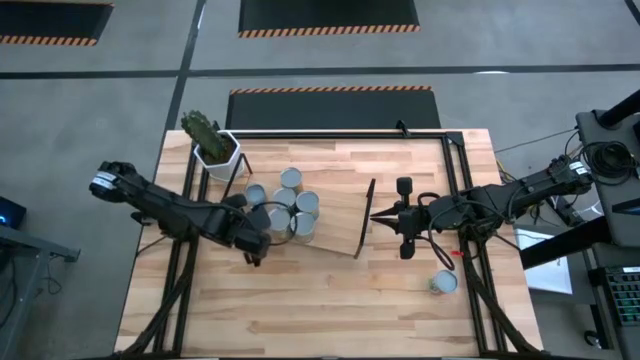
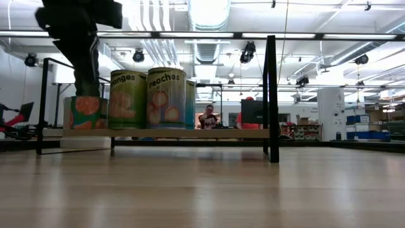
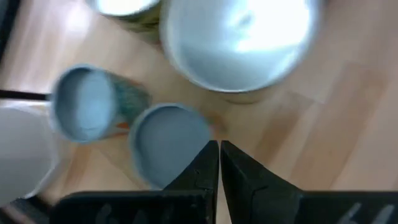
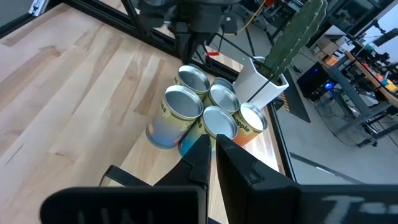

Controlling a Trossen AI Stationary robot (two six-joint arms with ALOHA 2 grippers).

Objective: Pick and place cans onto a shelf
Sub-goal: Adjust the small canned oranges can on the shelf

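Several silver-topped cans [image 1: 290,205] with fruit labels stand clustered on the left half of the low wooden shelf [image 1: 345,225]; the low view shows them upright [image 2: 166,98] on its board [image 2: 190,133]. One more can [image 1: 443,283] sits on the table at the near right. My left gripper [image 1: 256,246] is shut, pointing steeply down just above the cluster's near-left cans [image 3: 168,146]. My right gripper [image 1: 376,214] is shut too. It hovers level at the shelf's right end and points at the cans [image 4: 217,121].
A white pot with a cactus [image 1: 212,145] stands at the shelf's far left corner. The shelf's black wire upright [image 2: 272,95] rises at its right end. Black frame rails [image 1: 455,190] run along the table's sides. Bare wood [image 1: 330,300] lies toward the near edge.
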